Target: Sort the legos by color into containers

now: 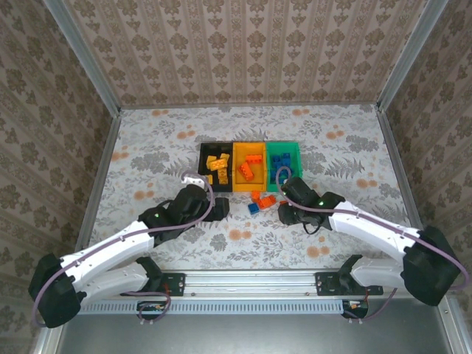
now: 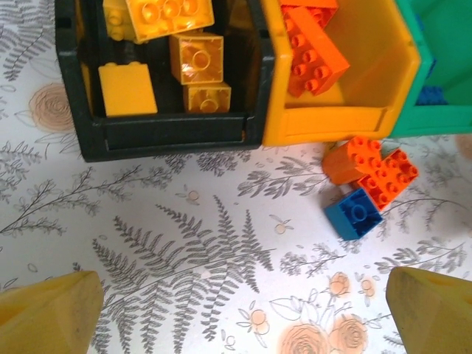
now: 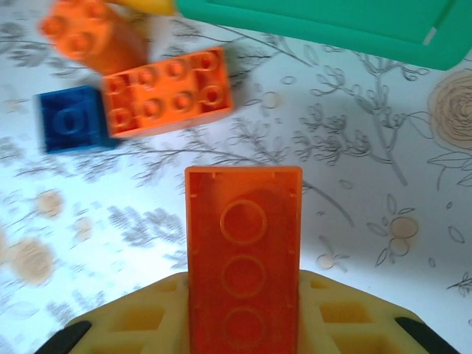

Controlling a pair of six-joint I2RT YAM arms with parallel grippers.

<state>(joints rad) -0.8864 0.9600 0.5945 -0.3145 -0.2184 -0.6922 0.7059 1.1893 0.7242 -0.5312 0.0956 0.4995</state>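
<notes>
Top view: black bin [image 1: 200, 158], yellow-orange bin [image 1: 249, 189] and green bin [image 1: 299, 158] all hold bricks. Loose legos [image 1: 260, 200] lie between left gripper [image 1: 220, 209] and right gripper [image 1: 285, 214].

Left wrist: jaws wide, empty. Ahead-right, two red-orange bricks [image 2: 387, 178] and a blue brick [image 2: 354, 212] lie unsorted.

Right wrist: gripper clamps a held brick [image 3: 243, 251], red-orange, underside showing. Fingertips cut off.

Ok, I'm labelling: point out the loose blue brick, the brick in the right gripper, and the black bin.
loose blue brick [image 2: 354, 214], left wrist view, studded top face.
held orange brick [image 3: 243, 251], right wrist view, hollow underside.
black bin [image 2: 169, 136], left wrist view, near wall.
</notes>
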